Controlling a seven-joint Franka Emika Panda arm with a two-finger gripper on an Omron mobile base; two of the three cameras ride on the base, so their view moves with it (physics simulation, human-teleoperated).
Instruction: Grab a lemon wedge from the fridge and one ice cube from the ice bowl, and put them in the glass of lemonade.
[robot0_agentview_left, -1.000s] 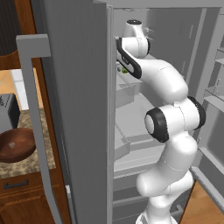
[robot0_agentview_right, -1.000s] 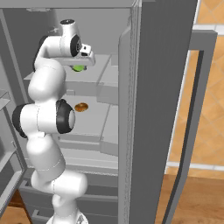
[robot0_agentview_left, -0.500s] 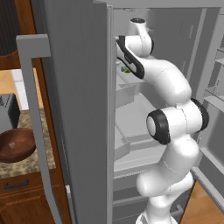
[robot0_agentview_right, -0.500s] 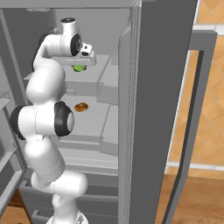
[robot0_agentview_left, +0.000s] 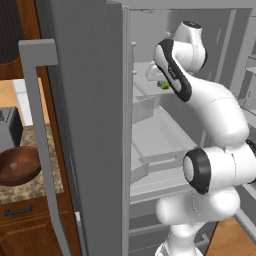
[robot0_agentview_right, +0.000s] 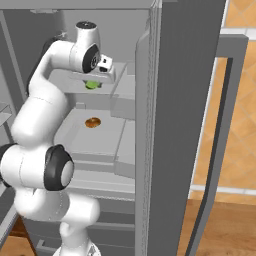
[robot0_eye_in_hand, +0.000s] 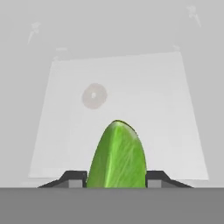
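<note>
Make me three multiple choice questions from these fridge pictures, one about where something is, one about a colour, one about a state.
1. Where does the orange lump lie?
A. on the fridge shelf below the lemon wedge
B. in the ice bowl
C. on the floor

2. What colour is the ice bowl?
A. white
B. dark reddish-brown
C. blue

3. How do the fingertips of the gripper stand?
A. far from the wedge
B. one at each side of the wedge, against it
C. around the orange lump

Answers: 1 A, the right base view shows the lump one shelf under the wedge. 2 B, the left base view shows it glossy brown on the counter. 3 B, the hand view shows the wedge between both tips.
</note>
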